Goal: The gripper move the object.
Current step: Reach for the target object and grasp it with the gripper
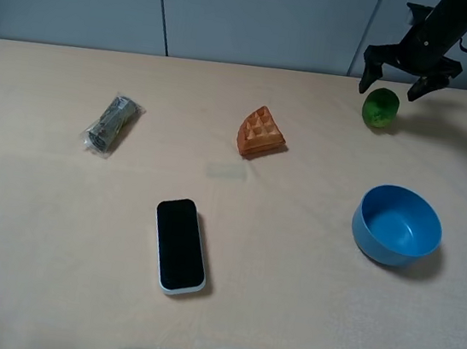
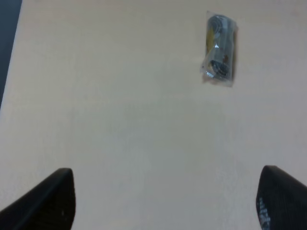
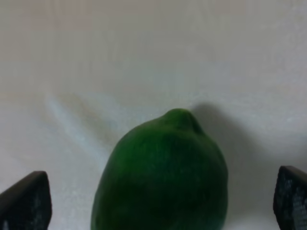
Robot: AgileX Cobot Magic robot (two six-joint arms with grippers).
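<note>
The right gripper (image 1: 391, 85) hangs at the far right of the table (image 1: 302, 304) with its jaws spread wide, holding nothing; the green lime-like fruit (image 1: 381, 109) sits on the tabletop just under it, between the fingertips and clear of both. The fruit lies beyond the blue bowl (image 1: 383, 251) and well right of the waffle wedge (image 1: 261, 133). The left gripper (image 2: 165, 201) is also spread wide and empty over bare table, with the plastic-wrapped packet (image 1: 113, 124) ahead of it and a black phone (image 1: 179, 246) near the middle.

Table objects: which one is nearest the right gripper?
The green fruit, directly before the open right gripper; the blue bowl and waffle wedge lie farther away.
</note>
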